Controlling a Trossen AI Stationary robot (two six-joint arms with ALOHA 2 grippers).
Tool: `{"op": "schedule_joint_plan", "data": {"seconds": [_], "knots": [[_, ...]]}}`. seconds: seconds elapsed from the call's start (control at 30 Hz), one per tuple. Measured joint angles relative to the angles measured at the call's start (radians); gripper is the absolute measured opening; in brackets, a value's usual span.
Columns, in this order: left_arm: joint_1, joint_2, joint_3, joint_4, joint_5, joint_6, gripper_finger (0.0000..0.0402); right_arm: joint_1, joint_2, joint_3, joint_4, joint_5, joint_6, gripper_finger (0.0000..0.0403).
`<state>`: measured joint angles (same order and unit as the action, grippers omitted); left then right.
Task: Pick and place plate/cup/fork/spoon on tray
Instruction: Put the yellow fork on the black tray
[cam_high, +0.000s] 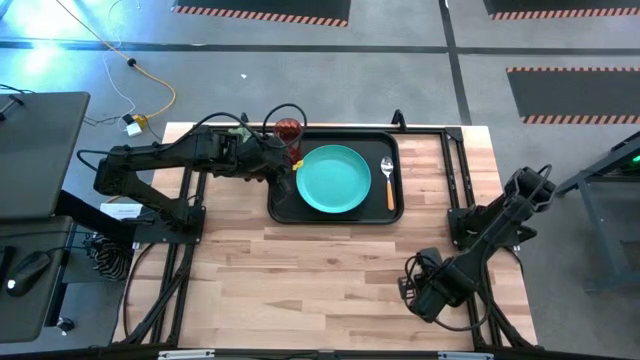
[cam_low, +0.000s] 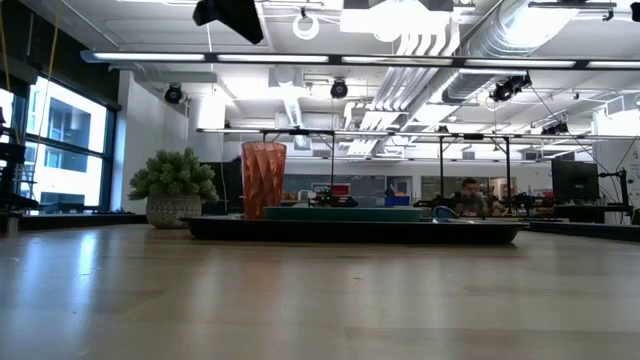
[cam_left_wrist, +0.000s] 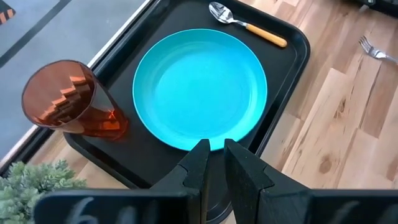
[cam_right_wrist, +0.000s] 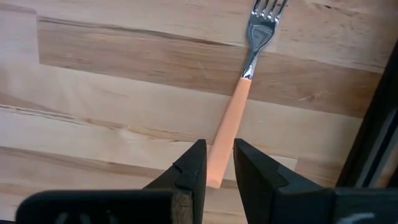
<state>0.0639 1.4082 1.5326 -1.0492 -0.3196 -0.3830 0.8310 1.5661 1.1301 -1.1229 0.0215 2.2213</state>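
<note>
The teal plate (cam_high: 333, 179) lies in the middle of the black tray (cam_high: 283, 212). The spoon (cam_high: 388, 180) lies on the tray's right part, bowl toward the far edge. The red cup (cam_high: 289, 130) stands upright in the tray's far left corner. My left gripper (cam_left_wrist: 215, 154) hovers over the tray's left side next to the plate's rim (cam_left_wrist: 186, 144), fingers close together and empty. My right gripper (cam_right_wrist: 217, 163) is low over the table's near right, part open above the fork (cam_right_wrist: 239, 93). The right arm (cam_high: 440, 285) hides the fork in the high view. My right gripper is over the fork's orange handle, its free end (cam_right_wrist: 217, 168) seen between the two fingers. The fingers are above the fork, which points away from them, tines farthest off. The fork looks level against the tabletop; it is not lifted.
A green spiky plant in a pot (cam_low: 173, 188) stands just left of the tray's far left corner, close to the cup. Bare wooden tabletop (cam_high: 320, 280) lies between the tray and the near edge. People sit in the room behind (cam_low: 467, 197).
</note>
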Motion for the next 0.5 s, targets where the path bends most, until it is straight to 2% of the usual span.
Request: {"op": "schedule_joint_plan", "data": {"seconds": [0.17, 0.5], "knots": [[0.0, 0.0, 0.0, 0.0, -0.001, -0.05, 0.0039, 0.0, 0.0, 0.0, -0.003, -0.015, -0.002, 0.0072], [0.0, 0.0, 0.0, 0.001, -0.002, -0.051, 0.0039, 0.001, -0.002, 0.0, -0.016, -0.044, -0.004, 0.0072]]}}
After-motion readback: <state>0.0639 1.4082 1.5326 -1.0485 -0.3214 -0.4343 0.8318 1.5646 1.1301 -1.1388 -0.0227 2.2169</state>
